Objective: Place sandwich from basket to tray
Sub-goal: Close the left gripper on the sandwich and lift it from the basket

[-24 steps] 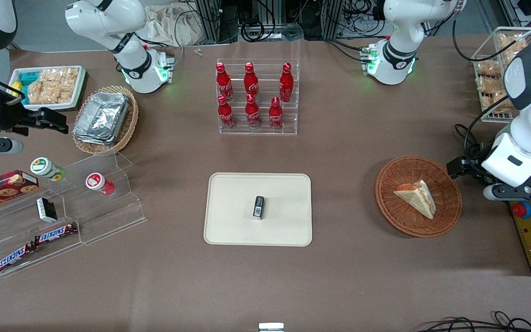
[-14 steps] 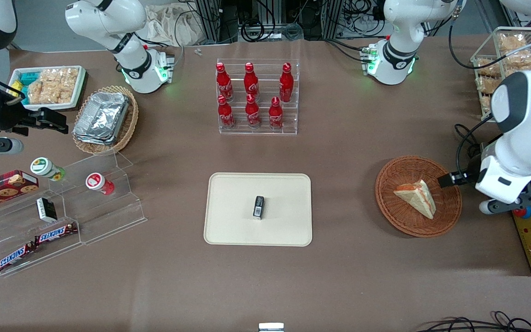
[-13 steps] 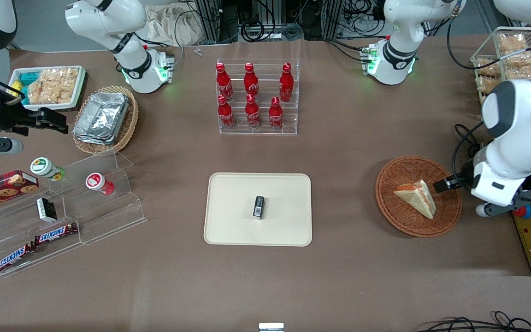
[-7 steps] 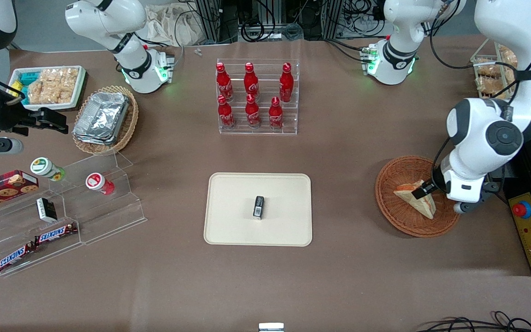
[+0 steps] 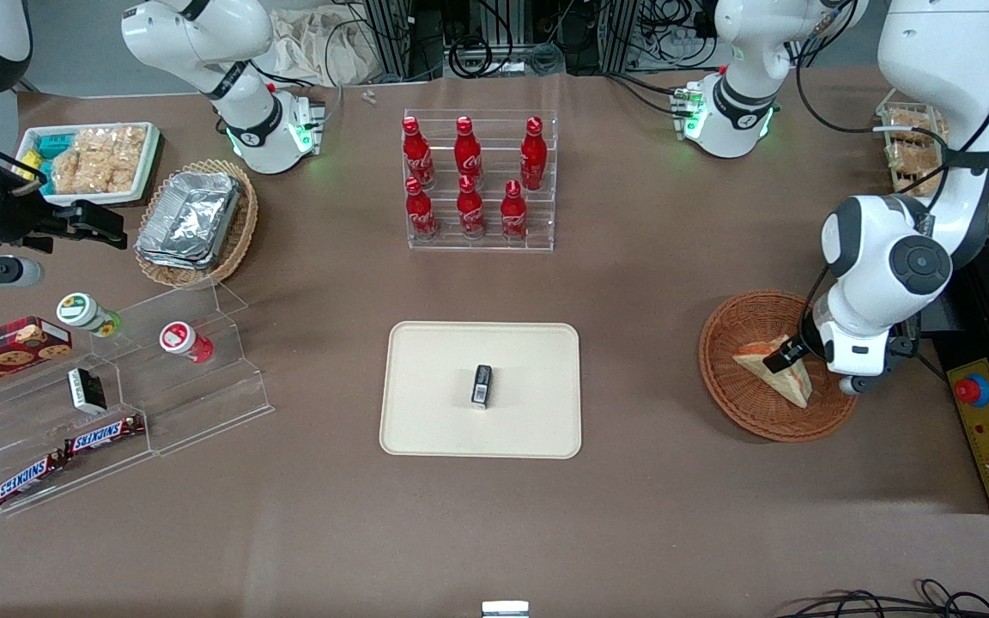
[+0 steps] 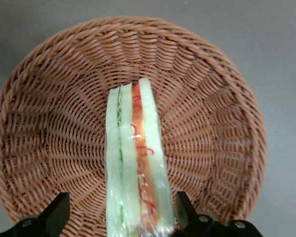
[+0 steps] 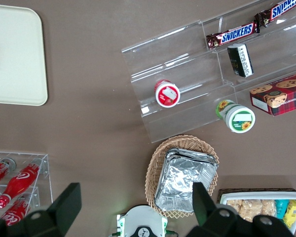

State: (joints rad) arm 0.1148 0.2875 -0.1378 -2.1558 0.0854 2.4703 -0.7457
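The sandwich, a wrapped pale wedge with red, orange and green layers, lies in the round reddish-brown wicker basket toward the working arm's end of the table. My left gripper is low over the basket, open, right over the sandwich. In the left wrist view the sandwich stands on edge in the basket, with my gripper astride it: one black finger stands clear of it, the other close beside it. The cream tray lies mid-table and shows in the right wrist view.
A small black item sits on the tray. A clear rack of red bottles stands farther from the camera. A wire rack of bagged snacks and a control box with a red button flank the working arm.
My left arm has swung in from the table's end over the basket. The gripper has come down from beside the basket's rim to over the sandwich. The sandwich has not moved.
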